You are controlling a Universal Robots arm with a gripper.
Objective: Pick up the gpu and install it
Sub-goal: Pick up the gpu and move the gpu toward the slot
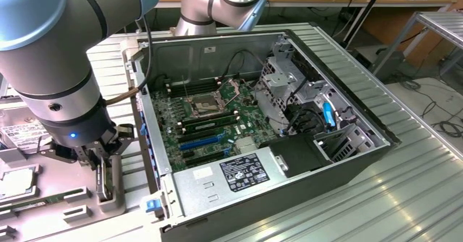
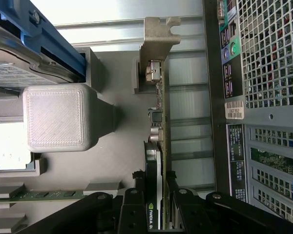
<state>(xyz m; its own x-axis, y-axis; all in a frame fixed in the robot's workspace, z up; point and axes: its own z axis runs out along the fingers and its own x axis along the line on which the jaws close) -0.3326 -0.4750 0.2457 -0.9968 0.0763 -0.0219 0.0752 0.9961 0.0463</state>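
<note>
The pincer (image 2: 156, 197) is closed on the gpu (image 2: 156, 117). Its black fingers (image 2: 136, 207) sit one on each flat side of the thin card, and no gap shows between them and it. The card stands on its long edge in the grey tray (image 2: 119, 156). Its silver end piece (image 2: 158, 34) is at the end far from the pincer. The card looks to be resting in its stand, not lifted out yet. A grey block (image 2: 53, 117) of the tray sits beside the card, apart from it.

In the exterior view the arm (image 1: 51, 63) reaches straight down to the tray, at that view's left. The open computer case (image 1: 361, 112) lies just beside the tray. The green board (image 1: 210, 117) inside it is likely where the card belongs.

To do this step well, the robot should probably hold the card even, so it does not tip. The squeeze should be firm but gentle, since the card is thin. The card likely needs to come straight up, so the end piece does not catch on the grey post (image 2: 136, 73) next to it.
</note>
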